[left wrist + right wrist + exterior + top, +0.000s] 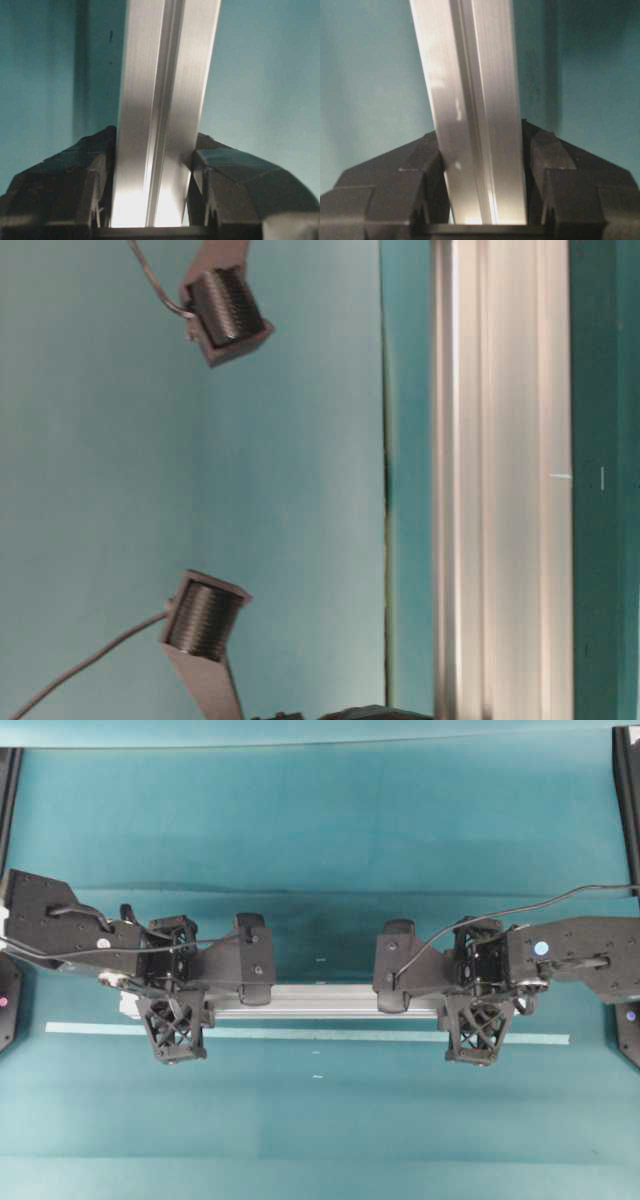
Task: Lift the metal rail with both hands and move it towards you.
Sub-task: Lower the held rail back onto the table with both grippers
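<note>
The metal rail (320,1000) is a long silver grooved bar lying crosswise over the teal cloth, just behind the pale tape strip (300,1033). My left gripper (253,982) is shut on its left part and my right gripper (393,988) on its right part. In the left wrist view the rail (160,100) runs up between the black fingers (85,175) of my gripper (152,155), which press on both of its sides. The right wrist view shows the rail (470,100) held the same way by my gripper (481,137). A shadow lies on the cloth beside the rail. It also shows in the table-level view (500,480).
Two black lattice brackets (175,1030) (478,1030) hang off the arms over the tape strip. Black frame posts stand at the left (8,780) and right (628,780) edges. Two grey ribbed cylinders with cables (225,310) (205,615) show in the table-level view.
</note>
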You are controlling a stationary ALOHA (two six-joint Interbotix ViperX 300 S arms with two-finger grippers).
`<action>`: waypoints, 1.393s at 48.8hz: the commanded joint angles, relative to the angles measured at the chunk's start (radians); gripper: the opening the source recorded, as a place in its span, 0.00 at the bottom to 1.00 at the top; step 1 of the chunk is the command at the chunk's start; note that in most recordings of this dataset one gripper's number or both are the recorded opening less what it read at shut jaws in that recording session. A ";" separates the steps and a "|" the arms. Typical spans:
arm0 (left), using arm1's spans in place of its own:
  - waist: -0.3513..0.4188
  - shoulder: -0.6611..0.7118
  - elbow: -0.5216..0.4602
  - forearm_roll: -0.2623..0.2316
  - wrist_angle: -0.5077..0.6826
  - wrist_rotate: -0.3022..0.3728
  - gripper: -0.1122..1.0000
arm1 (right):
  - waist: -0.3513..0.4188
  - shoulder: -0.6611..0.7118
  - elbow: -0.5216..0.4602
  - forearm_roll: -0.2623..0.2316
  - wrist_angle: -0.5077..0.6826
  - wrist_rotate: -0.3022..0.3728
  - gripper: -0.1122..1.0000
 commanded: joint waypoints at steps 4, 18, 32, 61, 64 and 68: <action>0.031 0.006 0.000 -0.006 -0.049 -0.069 0.36 | 0.012 0.020 0.003 0.009 -0.054 0.005 0.46; 0.026 0.029 0.025 -0.006 -0.083 -0.069 0.36 | 0.026 0.048 0.014 0.011 -0.098 0.009 0.46; 0.028 0.040 0.034 -0.006 -0.106 -0.067 0.36 | 0.026 0.060 0.020 0.014 -0.112 0.008 0.46; 0.028 0.061 0.034 -0.006 -0.137 -0.067 0.36 | 0.040 0.067 0.025 0.037 -0.143 0.014 0.46; 0.026 0.061 0.034 -0.006 -0.137 -0.066 0.36 | 0.040 0.067 0.026 0.040 -0.147 0.014 0.46; 0.028 0.061 0.035 -0.006 -0.137 -0.061 0.36 | 0.040 0.072 0.029 0.040 -0.158 0.014 0.46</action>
